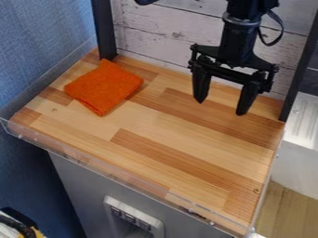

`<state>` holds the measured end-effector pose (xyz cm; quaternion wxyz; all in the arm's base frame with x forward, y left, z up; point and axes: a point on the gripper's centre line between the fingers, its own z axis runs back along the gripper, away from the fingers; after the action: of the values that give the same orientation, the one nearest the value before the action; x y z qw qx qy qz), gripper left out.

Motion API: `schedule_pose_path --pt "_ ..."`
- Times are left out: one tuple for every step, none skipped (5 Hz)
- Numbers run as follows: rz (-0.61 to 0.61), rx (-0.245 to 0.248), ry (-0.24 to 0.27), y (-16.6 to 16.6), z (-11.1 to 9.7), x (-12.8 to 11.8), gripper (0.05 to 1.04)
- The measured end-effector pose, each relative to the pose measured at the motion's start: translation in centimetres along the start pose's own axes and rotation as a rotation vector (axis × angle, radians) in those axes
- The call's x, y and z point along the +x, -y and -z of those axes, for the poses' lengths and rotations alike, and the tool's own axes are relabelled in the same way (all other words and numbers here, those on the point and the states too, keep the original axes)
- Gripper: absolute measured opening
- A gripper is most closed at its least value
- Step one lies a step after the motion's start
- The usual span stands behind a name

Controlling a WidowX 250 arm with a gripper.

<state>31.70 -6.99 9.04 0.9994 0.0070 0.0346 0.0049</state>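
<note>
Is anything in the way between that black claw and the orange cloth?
Nothing visible stands between the open gripper and the folded orange cloth; only the wooden surface shows beneath that path. The clear rim runs along the board's outer edge, so it doesn't come between them.

The wood-block bench (pixel 155 142) has a clear plastic rim (pixel 112 170) along its front. Behind the bench, a whitewashed plank panel (pixel 164 35) stands between black posts (pixel 104 30). Left of the bench is a textured blue surface (pixel 43 35); below its front, a white panel (pixel 116 202) with black inserts.
</note>
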Motion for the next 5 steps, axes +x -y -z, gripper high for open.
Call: schedule_pose_path --pt "-0.03 -0.005 0.005 -1.1 0.3 0.3 0.999" --pt "-0.113 -0.015 0.013 -4.1 0.7 0.7 0.999" --pt "-0.198 -0.034 0.025 -7.4 1.7 0.7 0.999" --pt "-0.281 -0.053 0.061 -11.3 2.1 0.9 0.999" --pt "-0.351 -0.063 0.11 -14.5 2.1 1.1 0.996"
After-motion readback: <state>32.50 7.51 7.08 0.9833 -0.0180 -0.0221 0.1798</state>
